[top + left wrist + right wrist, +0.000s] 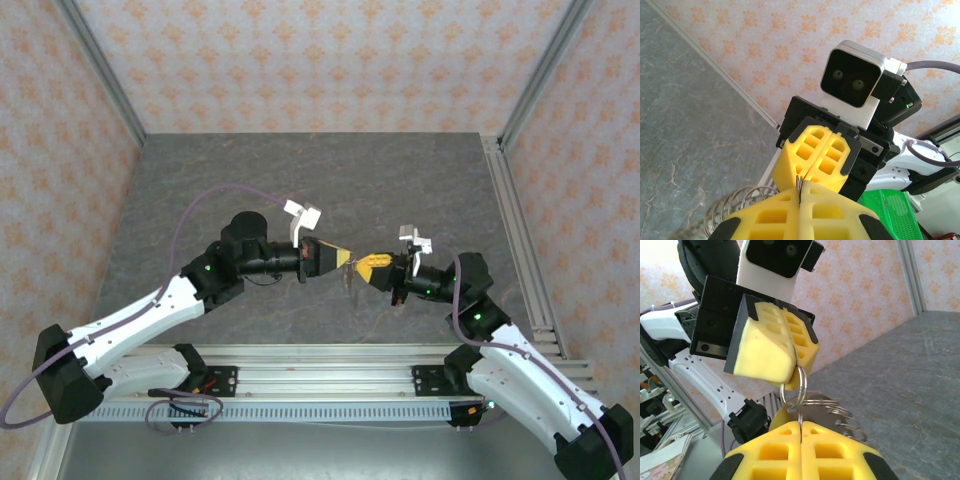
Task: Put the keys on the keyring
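Note:
My two grippers meet tip to tip above the middle of the table. The left gripper [343, 257] [793, 376] is shut on the keyring [801, 383], a silver split ring hanging from its yellow fingertips. The right gripper [366, 268] [800, 428] is shut on a thin metal strip standing edge-on that reaches up into the ring; it looks like the key's blade. A rounded yellow-orange head [777, 416] shows just left of it. In the left wrist view my left gripper [800, 196] pinches thin wire against the right gripper [809, 175]. A coil of linked wire rings [842, 414] [737, 200] trails from the joint.
The dark grey table [300, 180] lies below both arms, with patterned walls behind and an aluminium rail [515, 230] along its right side. A green basket [895, 210] sits beyond the table edge.

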Controlling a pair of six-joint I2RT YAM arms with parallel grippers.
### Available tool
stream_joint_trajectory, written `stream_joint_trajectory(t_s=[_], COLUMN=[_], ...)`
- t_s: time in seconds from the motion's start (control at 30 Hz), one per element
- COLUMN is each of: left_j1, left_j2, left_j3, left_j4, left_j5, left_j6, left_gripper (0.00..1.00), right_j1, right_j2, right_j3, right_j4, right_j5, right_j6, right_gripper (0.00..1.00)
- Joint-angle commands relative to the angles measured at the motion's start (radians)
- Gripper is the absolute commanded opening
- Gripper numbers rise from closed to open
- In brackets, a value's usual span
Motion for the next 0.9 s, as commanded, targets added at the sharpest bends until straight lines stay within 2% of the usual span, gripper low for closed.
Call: stream_joint_trajectory(t_s=[0.0, 0.87], left_j1=[-0.009, -0.008], left_j2=[-0.002, 0.0], left_j3=[0.038, 0.054], left_j4=[0.018, 0.0], left_j5=[0.033, 0.025], left_j6=[-0.008, -0.014], left_gripper=[0.0, 0.0], right_j1=[0.007, 0.009], right_j2=[-0.008, -0.029], right_j3=[0.044, 0.059], right_j4=[0.012, -0.014], right_j5=[0.011, -0.001], right_j6=[-0.033, -0.054], right_gripper=[0.0, 0.0])
